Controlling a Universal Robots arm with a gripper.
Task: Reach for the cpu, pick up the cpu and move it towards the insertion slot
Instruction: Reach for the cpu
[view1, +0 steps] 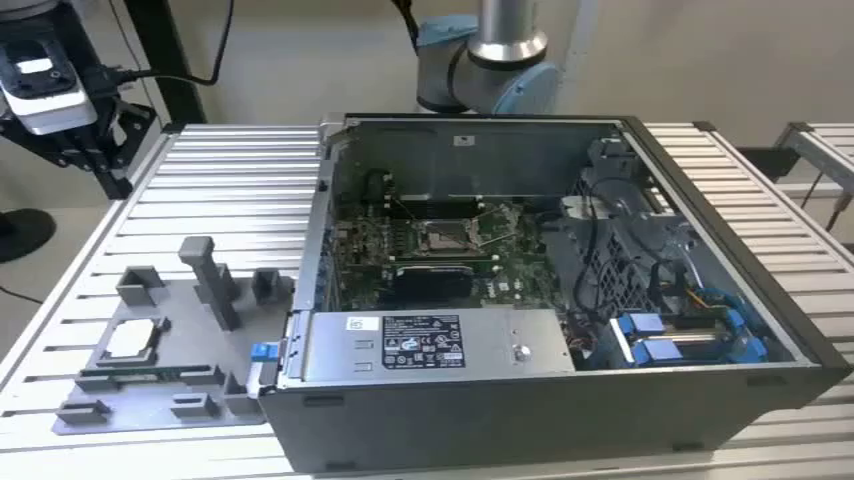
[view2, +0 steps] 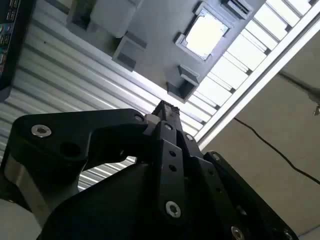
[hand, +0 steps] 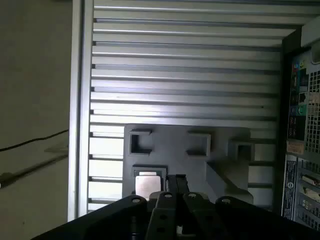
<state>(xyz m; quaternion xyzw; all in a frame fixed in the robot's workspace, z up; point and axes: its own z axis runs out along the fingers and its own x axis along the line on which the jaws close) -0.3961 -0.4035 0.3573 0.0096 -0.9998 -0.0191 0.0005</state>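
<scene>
Gripper (hand: 175, 180) check from the first wrist view: the two black fingers look pressed together with nothing between them, though the gap is hard to read from this angle, so call it closed and empty. At the exterior view's left it hangs high above the table (view1: 227, 190), well apart from everything on it, and that puts us right at the start: the reach is barely under way, with no contact, no pick and no carry yet. Below it sits the tray (view1: 187, 345), matte grey plastic with blocky uprights and shallow recesses, lying flat on the table's ribbed, shiny aluminium slats. And there's the cpu (view1: 130, 340), a thin flat square with a pale silvery top, seated in a framed pocket near the tray's edge at the exterior view's left; in both wrist views it catches the light and glares almost white. A long narrow green stick lies in a groove just beside it. Moving right, the computer case (view1: 534, 420) lies open on its side, dark sheet metal with hard edges, touching the tray's side. Inside it, on the green circuit board (view1: 514, 285), the insertion slot (view1: 445, 236) shows as a square metal frame with a dark centre, unoccupied as far as this shows. Nearer the camera is a silver box (view1: 427, 345) with a label, and further right a tangle of cables with blue connectors (view1: 667, 340).
</scene>
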